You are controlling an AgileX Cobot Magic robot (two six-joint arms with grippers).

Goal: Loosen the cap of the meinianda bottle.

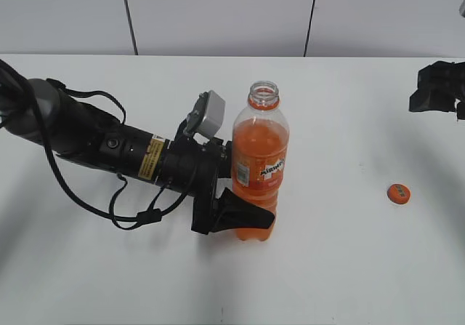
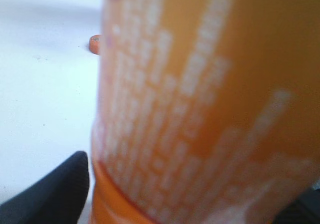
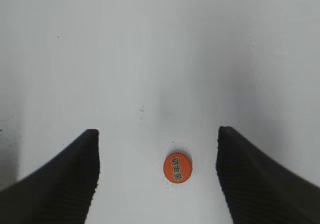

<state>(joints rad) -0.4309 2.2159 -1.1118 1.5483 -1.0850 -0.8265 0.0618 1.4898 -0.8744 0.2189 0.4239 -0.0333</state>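
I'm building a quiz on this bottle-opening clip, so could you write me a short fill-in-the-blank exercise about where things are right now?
1. The left gripper is open around the lower body of the ____.
2. The cap lies on the ____, apart from the bottle.
3. The mouth of the meinianda bottle is ____.
4. The right gripper is ____, above the cap.

Missing words: meinianda bottle; table; open (uncapped); open

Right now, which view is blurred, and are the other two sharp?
Left wrist view: the meinianda bottle fills the frame, label print smeared out of focus. Right wrist view: sharp, the cap shows legible marking on the table. Exterior view: sharp, soft shadows only.
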